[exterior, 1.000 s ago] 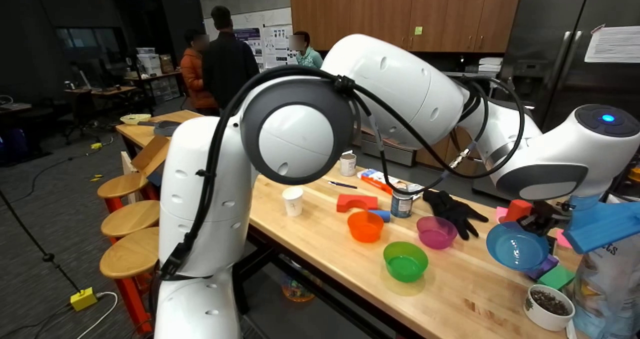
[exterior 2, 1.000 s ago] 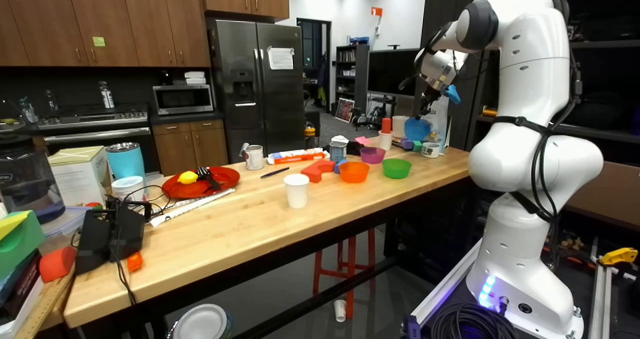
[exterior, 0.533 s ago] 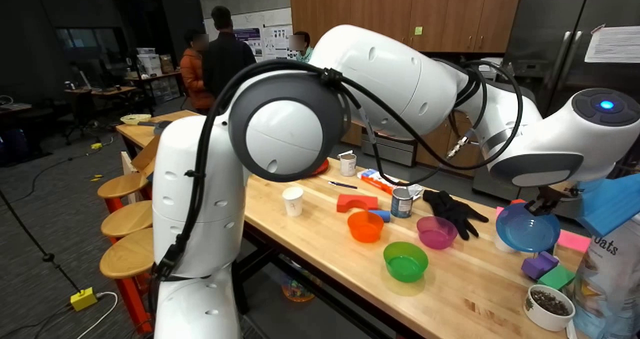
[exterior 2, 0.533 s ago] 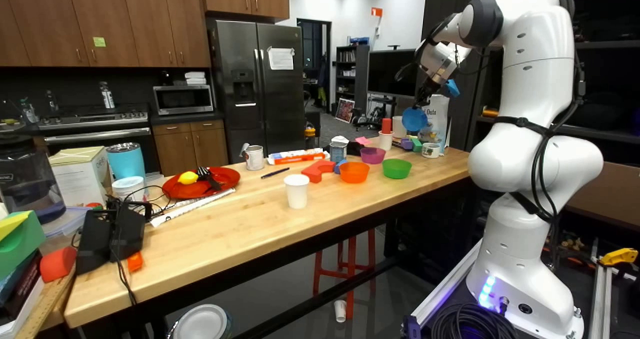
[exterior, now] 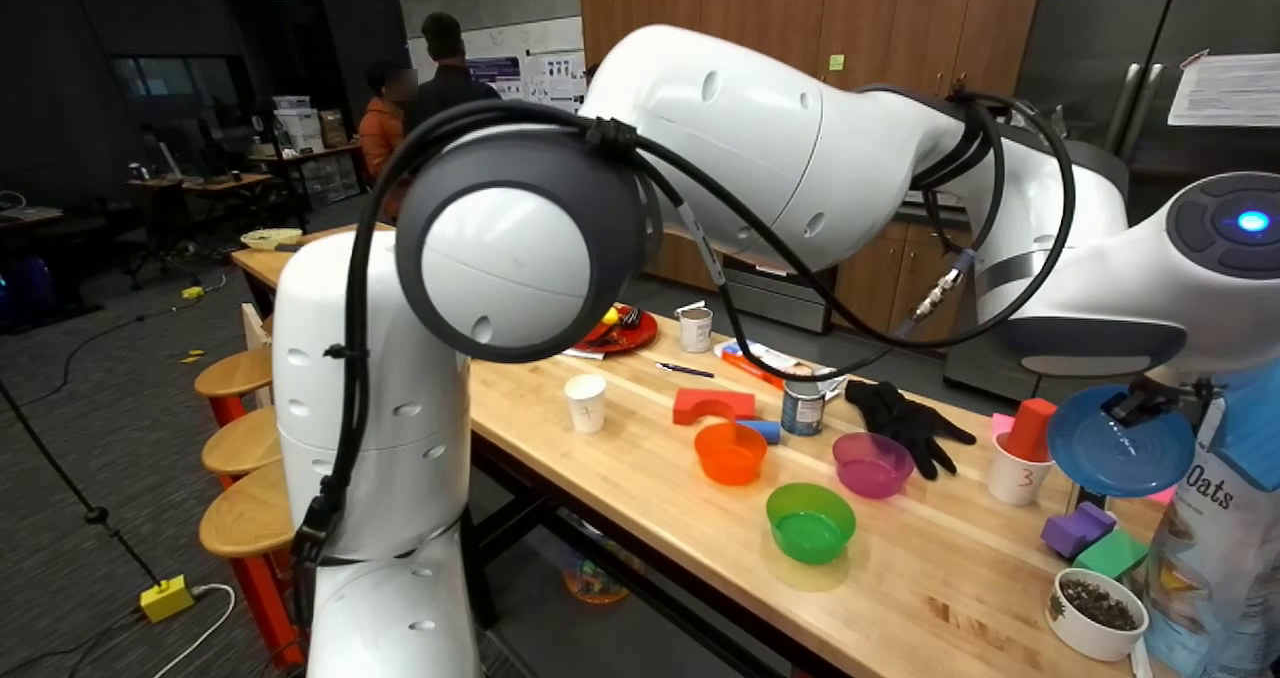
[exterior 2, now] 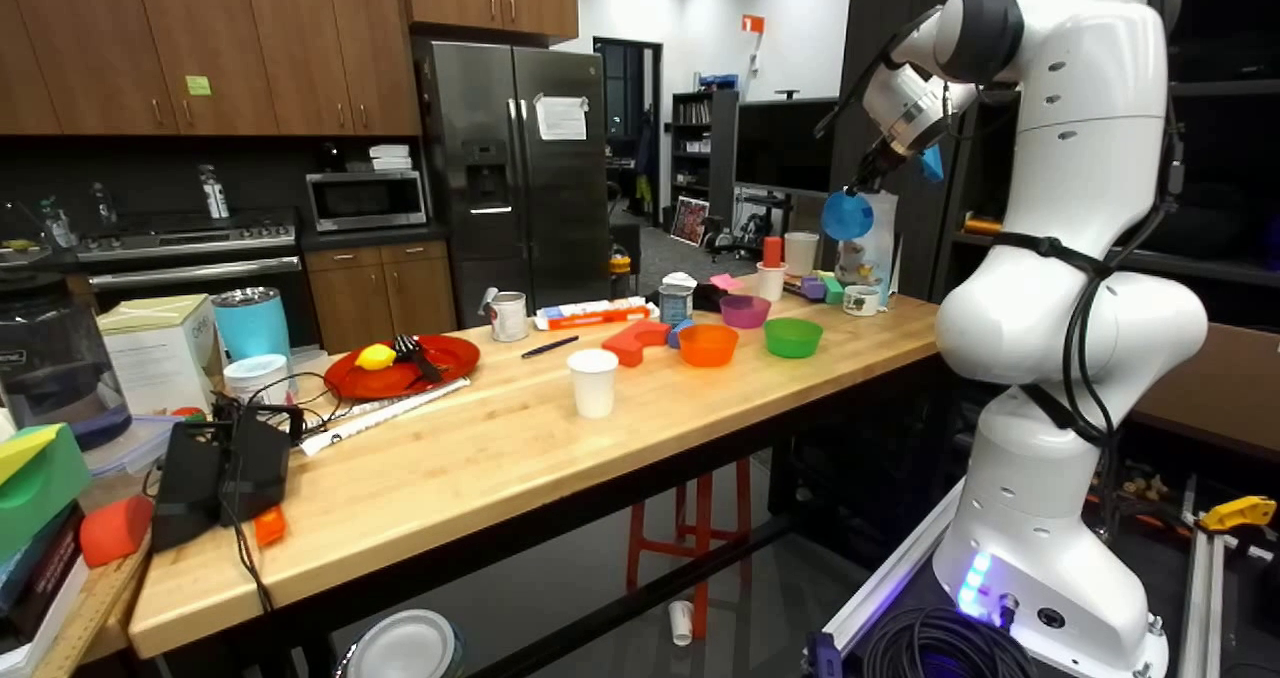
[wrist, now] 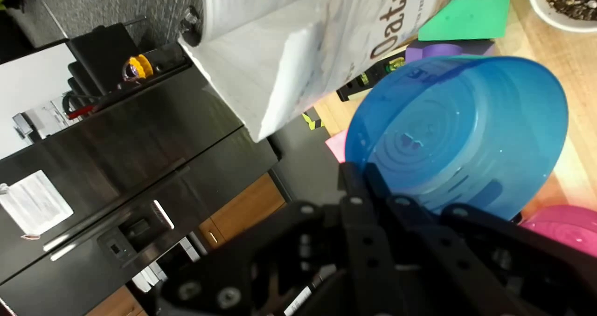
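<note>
Blue bowl [wrist: 457, 136]: right half of the wrist view; aloft, tilted, rim pinched by the gripper [wrist: 359, 169], its fingers drawn together with only that thin wall between. Risk: a grip at one spot of rim may let the bowl swivel or slip. Oats bag [wrist: 340, 45]: upper centre; could topple if bumped; contact with bowl cannot be told. Bowl's underside: hidden. Pink bowl [wrist: 569, 230], lower right: cut off.
</note>
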### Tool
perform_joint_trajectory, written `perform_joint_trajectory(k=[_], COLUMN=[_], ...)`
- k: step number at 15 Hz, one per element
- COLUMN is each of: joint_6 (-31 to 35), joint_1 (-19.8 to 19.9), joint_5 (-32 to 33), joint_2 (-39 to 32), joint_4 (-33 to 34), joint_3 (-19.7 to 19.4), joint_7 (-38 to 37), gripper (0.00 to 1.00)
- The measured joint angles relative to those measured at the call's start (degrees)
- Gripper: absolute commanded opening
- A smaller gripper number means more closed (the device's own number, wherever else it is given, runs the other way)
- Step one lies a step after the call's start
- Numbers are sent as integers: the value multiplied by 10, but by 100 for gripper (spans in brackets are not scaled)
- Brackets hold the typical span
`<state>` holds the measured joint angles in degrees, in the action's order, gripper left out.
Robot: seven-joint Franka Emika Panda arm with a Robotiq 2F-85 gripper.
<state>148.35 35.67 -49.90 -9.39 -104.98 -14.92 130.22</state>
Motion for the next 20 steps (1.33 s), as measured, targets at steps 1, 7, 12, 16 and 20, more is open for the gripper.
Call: perform_joint_trajectory(k=[1,7,12,16,20], joint_6=[0,-2,-47,-113,-181], joint_1=[-3,-16,-43,-52,-20], joint_5=[0,-22,-60,-76,-75], joint_2=[-2,-10,-17,-33,-66], joint_4=[0,12,81,133,195], joint_3=[0,5,18,26,82], joint_7=[-1,29,136,192,190], gripper=[4,1,1,1,1])
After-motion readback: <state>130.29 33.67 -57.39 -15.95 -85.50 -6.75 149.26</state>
